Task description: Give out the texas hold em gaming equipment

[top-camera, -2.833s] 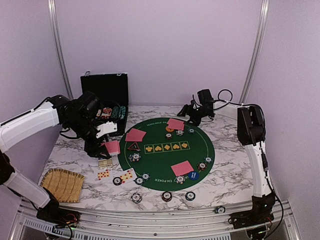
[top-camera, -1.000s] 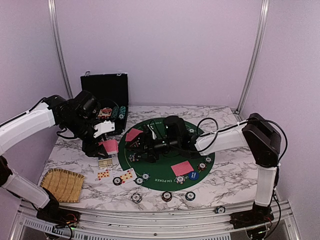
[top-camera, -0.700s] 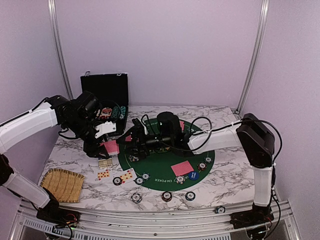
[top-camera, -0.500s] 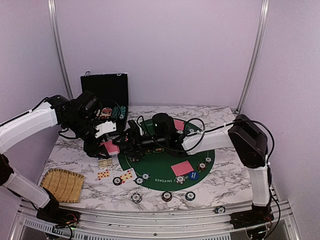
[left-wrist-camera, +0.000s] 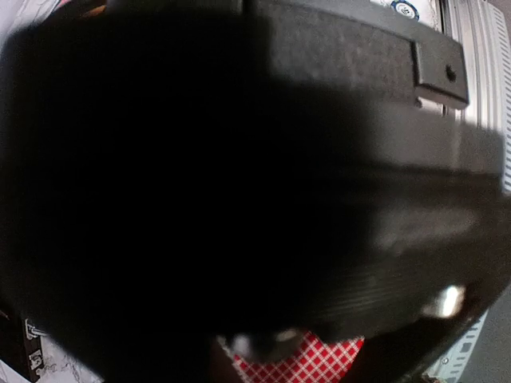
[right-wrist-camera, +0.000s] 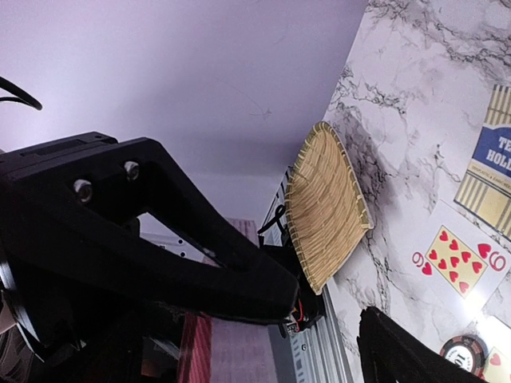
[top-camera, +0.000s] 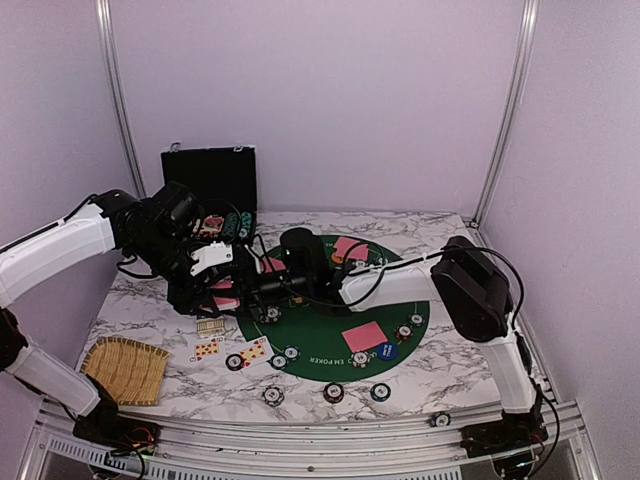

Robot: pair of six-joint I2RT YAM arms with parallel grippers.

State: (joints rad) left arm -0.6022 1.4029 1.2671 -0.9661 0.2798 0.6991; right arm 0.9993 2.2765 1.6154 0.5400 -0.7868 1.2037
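My left gripper (top-camera: 213, 288) hangs over the table's left side, shut on red-backed playing cards (top-camera: 226, 301). In the left wrist view only a checked red card corner (left-wrist-camera: 303, 359) shows under a black mass. My right gripper (top-camera: 243, 287) reaches across the green felt (top-camera: 405, 290) right up to those cards, its jaws open. In the right wrist view the two fingers (right-wrist-camera: 184, 255) stand wide apart, with a red card edge (right-wrist-camera: 227, 351) just behind the upper one. Poker chips (top-camera: 333, 392), more red-backed cards (top-camera: 363, 336) and a blue button (top-camera: 386, 351) lie on and around the felt.
The open black chip case (top-camera: 210, 180) stands at the back left. A woven straw mat (top-camera: 125, 368) lies front left, also as the mat (right-wrist-camera: 327, 203) in the right wrist view. Face-up cards (top-camera: 207, 349) and a card box (top-camera: 210, 326) lie between them. One chip (top-camera: 441, 420) sits by the front rail.
My right arm has swung from the far right across the felt to the left gripper. The left arm has stayed put with the cards in its grip.
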